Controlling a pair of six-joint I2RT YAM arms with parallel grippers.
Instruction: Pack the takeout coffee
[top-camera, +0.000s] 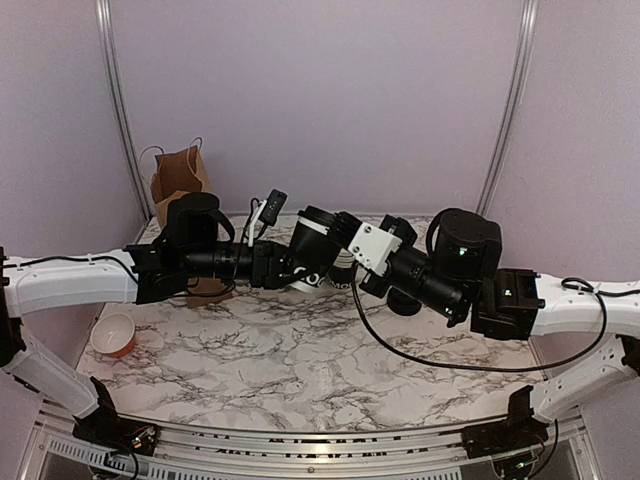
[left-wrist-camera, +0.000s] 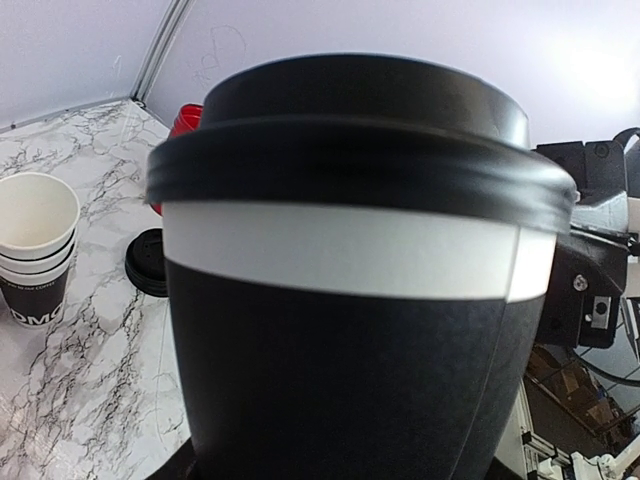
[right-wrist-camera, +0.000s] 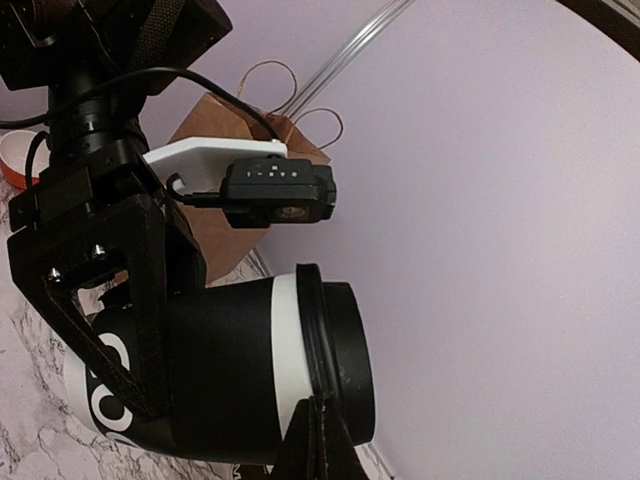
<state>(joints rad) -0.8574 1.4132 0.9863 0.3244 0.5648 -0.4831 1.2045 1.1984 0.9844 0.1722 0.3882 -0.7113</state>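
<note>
The takeout coffee (left-wrist-camera: 340, 330) is a black cup with a white band under a black lid (left-wrist-camera: 370, 110), and it fills the left wrist view. My left gripper (top-camera: 303, 266) is shut on its body and holds it above the table's middle (top-camera: 318, 262); one of its fingers (right-wrist-camera: 150, 340) shows across the cup wall. In the right wrist view the cup (right-wrist-camera: 240, 370) lies sideways. My right gripper (right-wrist-camera: 322, 425) is shut, its joined tips touching the lid's rim (right-wrist-camera: 318, 340) from below. From above, the right gripper (top-camera: 346, 262) meets the cup from the right.
A brown paper bag (top-camera: 180, 180) with handles stands at the back left by the wall. A red cup (top-camera: 113, 335) sits near the left edge. A stack of lidless cups (left-wrist-camera: 35, 250) and a loose black lid (left-wrist-camera: 148, 262) rest on the marble table (top-camera: 300, 370).
</note>
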